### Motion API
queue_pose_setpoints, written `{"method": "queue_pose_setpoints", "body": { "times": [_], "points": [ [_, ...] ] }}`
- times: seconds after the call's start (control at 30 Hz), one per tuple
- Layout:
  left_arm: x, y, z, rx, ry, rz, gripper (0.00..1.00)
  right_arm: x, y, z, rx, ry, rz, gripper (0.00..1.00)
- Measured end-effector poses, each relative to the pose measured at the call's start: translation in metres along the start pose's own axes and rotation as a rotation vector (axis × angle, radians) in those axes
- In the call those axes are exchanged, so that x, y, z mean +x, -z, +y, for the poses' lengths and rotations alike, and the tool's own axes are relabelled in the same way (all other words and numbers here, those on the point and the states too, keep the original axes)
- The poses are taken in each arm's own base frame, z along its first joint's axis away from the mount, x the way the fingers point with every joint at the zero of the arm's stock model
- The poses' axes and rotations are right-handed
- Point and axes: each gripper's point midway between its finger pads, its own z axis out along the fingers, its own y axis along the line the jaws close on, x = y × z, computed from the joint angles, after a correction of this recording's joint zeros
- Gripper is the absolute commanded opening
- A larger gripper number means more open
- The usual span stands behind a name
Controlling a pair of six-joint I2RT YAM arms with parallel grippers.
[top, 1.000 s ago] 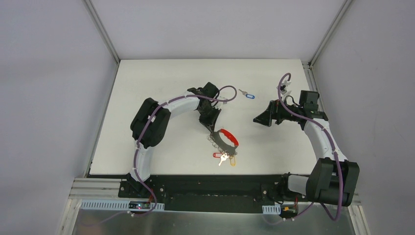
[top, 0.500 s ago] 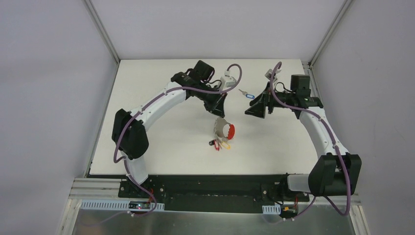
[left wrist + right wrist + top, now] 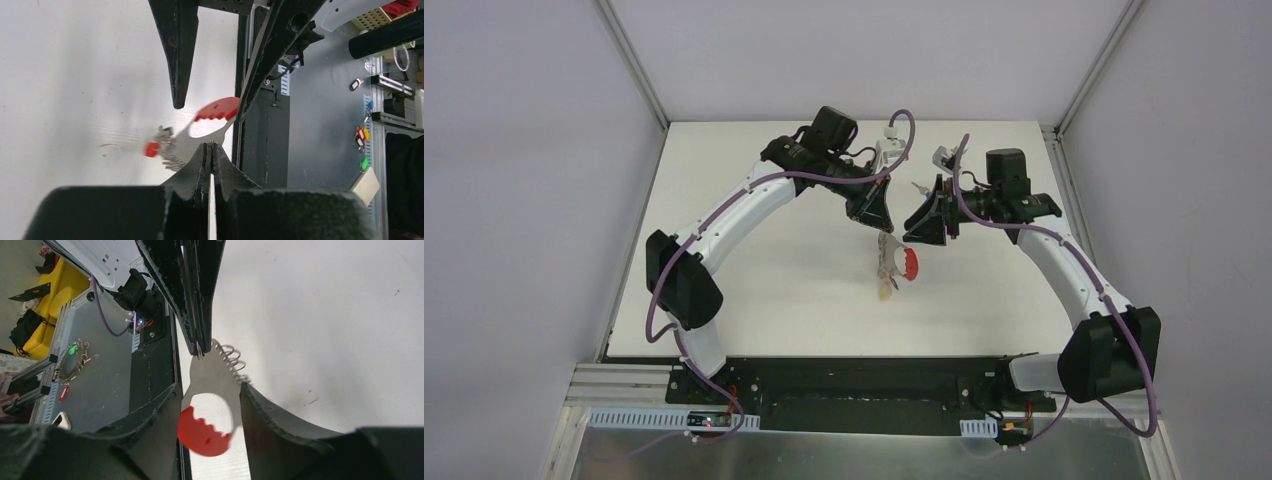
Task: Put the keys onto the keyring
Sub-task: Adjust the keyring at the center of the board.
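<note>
In the left tool (image 3: 210, 146), the keyring (image 3: 218, 109)

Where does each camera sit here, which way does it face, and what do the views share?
Top external: above and behind the robot, looking down at the table; left arm and right arm whole.
Left wrist: behind the left end effector, looking along its shut fingers at the keyring; right end effector beyond.
Right wrist: behind the right end effector, looking between its spread fingers at the keyring; left end effector beyond.
Shared: all show the keyring; each wrist view shows the other end effector.
</note>
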Motion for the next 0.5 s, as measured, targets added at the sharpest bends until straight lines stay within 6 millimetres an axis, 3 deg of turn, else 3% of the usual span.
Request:
{"method": "queue_pose_setpoints", "body": {
  "times": [0.17, 0.3, 0.5],
  "points": [
    [-0.0029, -0.0041, -0.007, 0.021, 0.022, -0.007, 0.0, 0.0013, -0.0054, 0.0058, -0.022, 0.005, 0.01, 0.48],
    [-0.0059, -0.0063, -0.0076, 0.013, 0.041, -0.014, 0.0, 0.0026, -0.0076, 0.0088, -0.036, 0.009, 0.014, 0.58],
    [-0.0058, -0.0076, -0.0034, -0.006, 0.057, -0.017, 0.0, 0.0026, -0.0103, 0.0108, -0.043, 0.012, 0.017, 0.55]
  ]
}}
